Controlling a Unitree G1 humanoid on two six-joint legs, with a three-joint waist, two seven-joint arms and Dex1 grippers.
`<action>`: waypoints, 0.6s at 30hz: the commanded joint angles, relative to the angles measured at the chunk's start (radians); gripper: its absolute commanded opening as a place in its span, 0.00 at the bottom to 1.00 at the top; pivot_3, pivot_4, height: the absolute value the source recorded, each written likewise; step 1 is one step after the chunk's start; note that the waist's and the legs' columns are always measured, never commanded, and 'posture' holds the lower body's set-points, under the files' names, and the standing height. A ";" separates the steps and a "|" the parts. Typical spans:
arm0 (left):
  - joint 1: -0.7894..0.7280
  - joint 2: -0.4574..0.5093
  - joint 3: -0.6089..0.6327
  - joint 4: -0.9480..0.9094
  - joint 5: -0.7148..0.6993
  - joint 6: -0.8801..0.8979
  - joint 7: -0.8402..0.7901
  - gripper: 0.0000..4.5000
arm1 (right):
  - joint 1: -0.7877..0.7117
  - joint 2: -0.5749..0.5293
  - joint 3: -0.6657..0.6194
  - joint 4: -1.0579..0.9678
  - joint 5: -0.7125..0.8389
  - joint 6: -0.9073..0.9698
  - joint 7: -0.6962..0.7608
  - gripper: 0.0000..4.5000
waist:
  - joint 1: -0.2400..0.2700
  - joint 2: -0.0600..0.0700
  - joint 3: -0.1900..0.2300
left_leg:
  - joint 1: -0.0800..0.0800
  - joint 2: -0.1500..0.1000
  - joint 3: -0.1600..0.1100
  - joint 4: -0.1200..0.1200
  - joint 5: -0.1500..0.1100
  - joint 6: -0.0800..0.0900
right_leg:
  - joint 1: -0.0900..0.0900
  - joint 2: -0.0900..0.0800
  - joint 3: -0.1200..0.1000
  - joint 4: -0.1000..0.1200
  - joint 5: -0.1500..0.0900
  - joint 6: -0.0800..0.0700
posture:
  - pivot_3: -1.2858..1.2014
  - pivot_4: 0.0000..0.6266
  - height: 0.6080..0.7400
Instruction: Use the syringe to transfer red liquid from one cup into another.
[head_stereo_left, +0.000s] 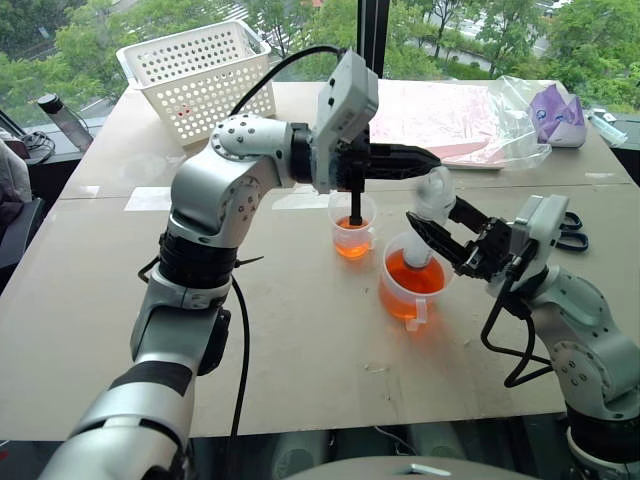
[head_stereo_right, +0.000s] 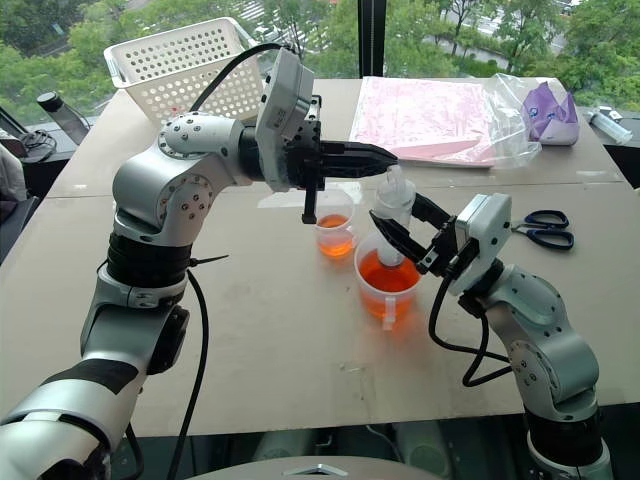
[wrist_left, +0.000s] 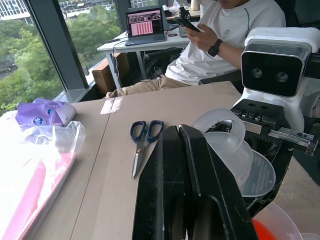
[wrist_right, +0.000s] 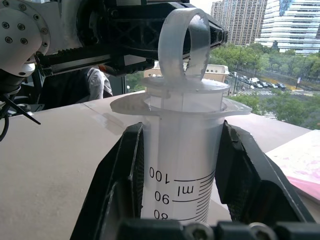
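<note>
**Syringe standing in the wider cup, plunger ring within reach**

My right gripper (head_stereo_right: 400, 232) is clamped on the barrel of the large clear plastic syringe (wrist_right: 182, 165) with black graduation marks, one black finger on each side just under its flange. I hold it upright with its narrow tip down in the wider clear measuring cup (head_stereo_right: 388, 282) with a side handle, which holds translucent orange-red liquid (head_stereo_right: 385, 272). My left gripper (head_stereo_right: 375, 156) lies level, pointing across to my right, its two fingers pressed together at the white plunger's ring (wrist_right: 182, 42) on top of the syringe. Whether they pass through the ring or only touch it, I cannot tell.

As I judge it, the step in hand is drawing liquid. To do it well I should keep the barrel steady and vertical with the tip under the surface, catch the ring firmly, and pull straight up along the barrel's axis, slowly, so the cup is not tipped and no air is drawn in.

The count: one syringe; two clear cups, the wider one and the small narrow handled cup (head_stereo_right: 336, 233) just beyond it, which already holds a little orange-red liquid. On the brown table (head_stereo_right: 260, 340) also lie one white perforated basket (head_stereo_right: 180, 65) and one pair of blue-handled scissors (head_stereo_right: 545, 228).
</note>
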 joint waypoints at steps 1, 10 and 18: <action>-0.033 0.011 0.025 0.007 -0.013 0.016 -0.008 0.13 | -0.005 -0.007 -0.016 -0.040 0.014 -0.017 -0.011 0.33 | 0.000 0.000 0.000 | 0.000 0.000 0.000 0.000 0.000 0.000 | 0.000 0.000 0.000 0.000 0.000 0.000 | 0.52 0.24 1.00; -0.030 0.027 0.042 -0.020 -0.064 0.080 -0.036 0.59 | -0.004 -0.008 -0.014 -0.039 0.022 -0.019 -0.025 0.33 | 0.001 0.000 0.000 | 0.000 0.000 0.000 0.000 0.000 0.000 | 0.000 0.000 0.000 0.000 0.000 0.000 | 0.52 0.24 1.00; -0.028 -0.011 0.021 -0.018 -0.033 0.074 0.004 0.59 | -0.008 -0.008 -0.001 -0.038 0.018 -0.021 -0.023 0.33 | 0.001 0.000 0.000 | 0.000 0.000 0.000 0.000 0.000 0.000 | 0.000 0.000 0.000 0.000 0.000 0.000 | 0.52 0.24 1.00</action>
